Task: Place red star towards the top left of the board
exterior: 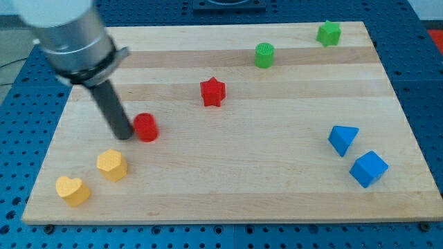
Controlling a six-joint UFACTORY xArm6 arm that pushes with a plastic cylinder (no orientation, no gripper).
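Observation:
The red star (pixel 213 92) lies on the wooden board (pixel 228 173), a little above and left of the board's middle. My tip (pixel 124 134) is down at the view's left, touching or almost touching the left side of a red cylinder (pixel 146 127). The red star is well to the right of and above my tip, apart from it.
A yellow hexagon block (pixel 112 164) and a yellow heart (pixel 73 190) lie at the bottom left. A green cylinder (pixel 264 54) and a green star (pixel 329 32) sit at the top right. A blue triangle (pixel 342 139) and a blue cube (pixel 368 169) lie at the right.

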